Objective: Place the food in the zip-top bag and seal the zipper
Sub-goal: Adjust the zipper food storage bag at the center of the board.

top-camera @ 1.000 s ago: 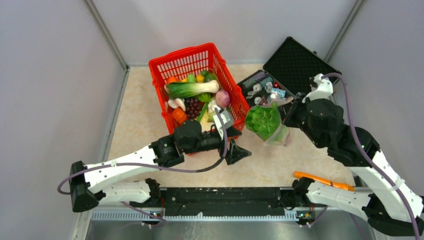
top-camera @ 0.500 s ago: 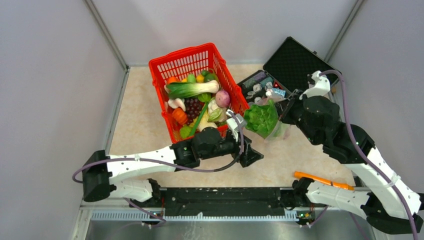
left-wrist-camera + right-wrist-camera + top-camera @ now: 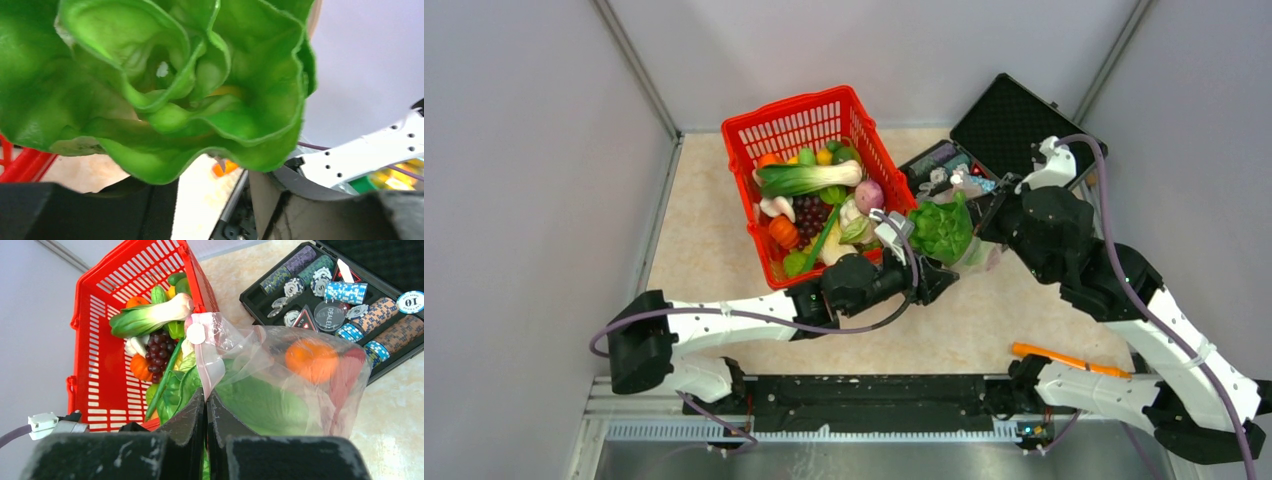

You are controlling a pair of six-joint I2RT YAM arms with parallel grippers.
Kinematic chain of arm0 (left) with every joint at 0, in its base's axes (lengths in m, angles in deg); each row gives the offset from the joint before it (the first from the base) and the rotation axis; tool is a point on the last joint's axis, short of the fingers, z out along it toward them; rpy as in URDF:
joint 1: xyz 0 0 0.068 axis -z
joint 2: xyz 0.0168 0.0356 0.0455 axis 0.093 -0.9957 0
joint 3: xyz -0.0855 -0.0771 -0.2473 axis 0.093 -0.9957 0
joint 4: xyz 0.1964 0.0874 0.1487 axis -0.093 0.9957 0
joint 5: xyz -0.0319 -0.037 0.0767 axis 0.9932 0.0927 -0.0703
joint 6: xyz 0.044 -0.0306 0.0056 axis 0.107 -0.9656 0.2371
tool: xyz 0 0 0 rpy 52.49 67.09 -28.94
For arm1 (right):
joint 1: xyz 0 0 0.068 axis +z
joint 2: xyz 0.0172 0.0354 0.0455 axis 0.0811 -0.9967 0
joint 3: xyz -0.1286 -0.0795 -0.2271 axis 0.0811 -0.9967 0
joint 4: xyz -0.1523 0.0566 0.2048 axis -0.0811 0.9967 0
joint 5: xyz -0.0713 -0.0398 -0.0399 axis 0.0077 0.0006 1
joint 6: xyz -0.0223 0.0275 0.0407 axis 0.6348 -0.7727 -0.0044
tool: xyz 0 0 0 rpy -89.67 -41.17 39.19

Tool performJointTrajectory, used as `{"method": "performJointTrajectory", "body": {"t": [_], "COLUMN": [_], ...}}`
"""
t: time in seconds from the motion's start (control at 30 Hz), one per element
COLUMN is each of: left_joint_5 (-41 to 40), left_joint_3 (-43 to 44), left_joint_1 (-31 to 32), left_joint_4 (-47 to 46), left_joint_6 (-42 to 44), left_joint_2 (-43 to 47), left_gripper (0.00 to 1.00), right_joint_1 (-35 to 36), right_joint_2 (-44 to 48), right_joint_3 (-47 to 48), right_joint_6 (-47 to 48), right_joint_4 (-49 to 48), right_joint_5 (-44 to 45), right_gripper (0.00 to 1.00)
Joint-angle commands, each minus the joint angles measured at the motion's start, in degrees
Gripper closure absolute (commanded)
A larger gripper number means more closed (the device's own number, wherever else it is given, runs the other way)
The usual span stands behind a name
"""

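My right gripper (image 3: 206, 400) is shut on the pinkish zipper (image 3: 210, 360) edge of the clear zip-top bag (image 3: 300, 390) and holds it up beside the red basket. Inside the bag I see green lettuce (image 3: 265, 407), an orange round (image 3: 311, 360) and a red chili (image 3: 347, 377). From above, the lettuce (image 3: 942, 228) sticks out of the bag (image 3: 979, 258) on its left, with my right gripper (image 3: 986, 215) on its right. My left gripper (image 3: 934, 278) is open just below the lettuce (image 3: 165, 75), which fills the left wrist view above my spread fingers (image 3: 75, 210).
The red basket (image 3: 789, 105), full of toy vegetables, stands left of the bag. An open black case (image 3: 1014, 120) with poker chips (image 3: 350, 305) lies behind the bag. An orange stick-like object (image 3: 1069, 360) lies near the front right edge.
My left arm has swung right and back until its open gripper is right under the lettuce. My right gripper has drawn the bag slightly back and up.
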Motion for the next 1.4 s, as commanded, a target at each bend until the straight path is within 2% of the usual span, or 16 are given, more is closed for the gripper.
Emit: {"method": "performJointTrajectory", "body": {"t": [0.0,0.2,0.27,0.4,0.67,0.8,0.9,1.03,1.17,1.3,1.37], "left_joint_5": [-3.7,-4.2,-4.9,-5.3,-7.7,-6.3,-3.7,1.6,4.3,10.8,11.1], "left_joint_3": [1.2,1.6,1.7,1.9,2.3,6.7,12.4,15.9,16.9,16.2,15.9], "left_joint_1": [0.1,0.1,0.2,0.3,1.0,1.0,1.1,1.1,1.1,1.1,1.1], "left_joint_4": [-4.1,-3.3,-3.0,-2.9,-2.0,4.9,13.8,18.9,21.5,20.8,22.4], "left_joint_6": [1.0,2.3,2.9,3.5,14.9,26.6,32.6,34.1,32.2,32.4,33.0], "left_joint_2": [-1.4,-1.6,-1.6,-1.4,2.8,7.1,9.9,12.1,11.8,11.9,11.1], "left_gripper": [0.51,0.69,0.84,1.00,1.00,1.00,1.00,1.00,1.00,1.00,1.00], "right_joint_1": [-0.3,-0.3,-0.3,-0.3,-0.3,-0.3,-0.3,-0.3,-0.3,-0.3,-0.3], "right_joint_2": [1.2,1.2,1.3,1.8,3.7,5.0,6.6,8.7,10.2,11.1,8.4], "right_joint_3": [0.1,0.3,0.0,-0.7,-2.7,-2.6,-2.9,-4.3,-6.3,-7.6,-6.9], "right_joint_6": [-0.6,-0.5,-0.5,-0.6,-1.5,-1.4,-1.1,-1.5,-4.9,-1.4,-0.9], "right_joint_4": [-4.0,-3.9,-4.0,-4.3,-2.5,0.5,2.5,3.7,5.1,1.9,6.3], "right_joint_5": [-0.1,0.1,0.1,0.2,1.9,0.3,-2.2,-4.2,-0.4,-1.7,-1.8], "right_gripper": [1.00,1.00,1.00,1.00,1.00,1.00,1.00,1.00,1.00,1.00,1.00]}}
